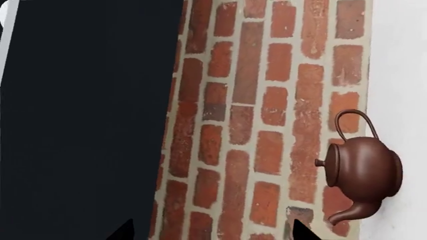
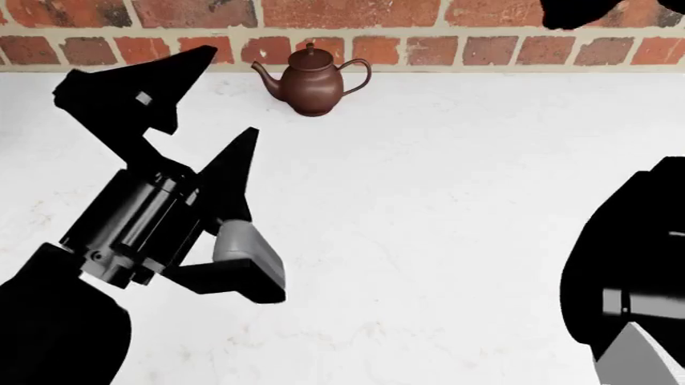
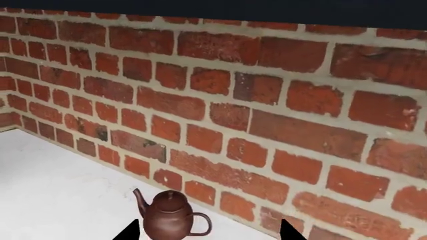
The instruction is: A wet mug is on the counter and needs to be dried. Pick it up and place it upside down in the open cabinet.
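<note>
no mug shows in any view, nor the open cabinet; only a brown teapot stands on the white counter against the brick wall. the left gripper is spread wide and holds nothing. the right gripper shows two parted tips, empty. what comes next depends on finding the mug; its look can't be told.

Head view down over the counter; both wrist views toward the brick wall, all 3 sharing the teapot.
</note>
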